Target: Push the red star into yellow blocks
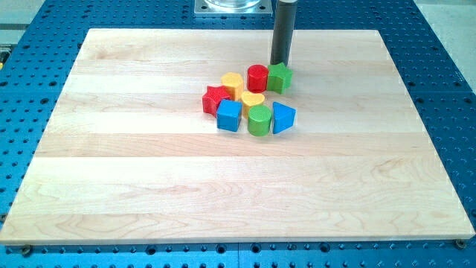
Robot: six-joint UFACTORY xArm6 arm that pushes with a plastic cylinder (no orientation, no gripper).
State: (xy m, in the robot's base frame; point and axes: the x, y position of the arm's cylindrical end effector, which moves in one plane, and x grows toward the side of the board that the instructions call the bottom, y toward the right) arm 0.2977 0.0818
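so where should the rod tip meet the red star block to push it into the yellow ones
Contact the red star-shaped block on its face toward the view's left and push rightward: the yellow blocks already sit against its right. My tip is up behind the green block.

Board: a pale wooden board [223,186] of joined planks lay flat, with grain running from the view's left to its right.
Bench: a blue metal table [37,45] with a regular grid of small holes showed around every edge of the board.
Mount: a grey metal base plate [232,7] sat at the view's top, cut off by the frame.
Light: it was even and bright, with only faint soft shadows.
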